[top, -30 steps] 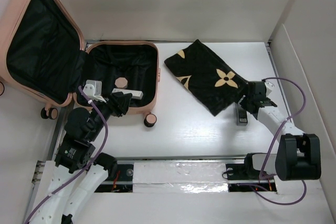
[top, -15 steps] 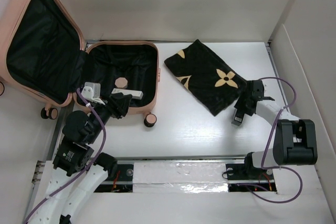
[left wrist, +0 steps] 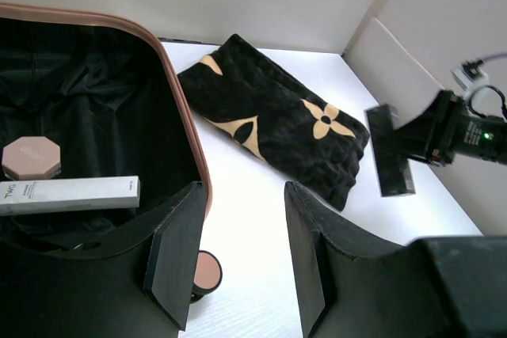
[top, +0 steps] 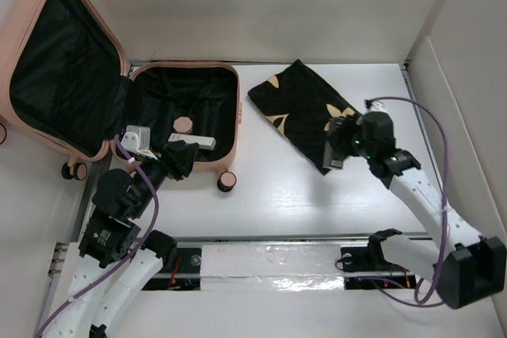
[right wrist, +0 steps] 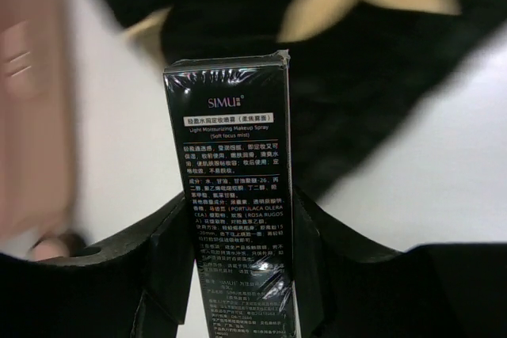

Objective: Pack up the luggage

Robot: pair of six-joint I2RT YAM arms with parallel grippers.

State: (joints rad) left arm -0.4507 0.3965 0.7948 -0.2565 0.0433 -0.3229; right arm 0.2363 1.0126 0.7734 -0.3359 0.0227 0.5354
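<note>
Far left, luggage [top: 237,116] open, wheels [top: 227,182] nearward; left fingers [left wrist: 178,263] apart, right fingers [right wrist: 170,259] clamping black box [right wrist: 238,195].

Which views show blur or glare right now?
Right wrist: box sharp, print readable, sheen on its wrap; cloth and suitcase behind smeared. Left wrist: crisp but for the blurred right gripper and box, even light. Top external: crisp but for the blurred right gripper and box, glare on the shiny strip at the near edge.

A white table [top: 301,195] fills mid-frame, with a plain white wall [top: 277,5] above, a white panel [top: 467,77] at right, and even light.
</note>
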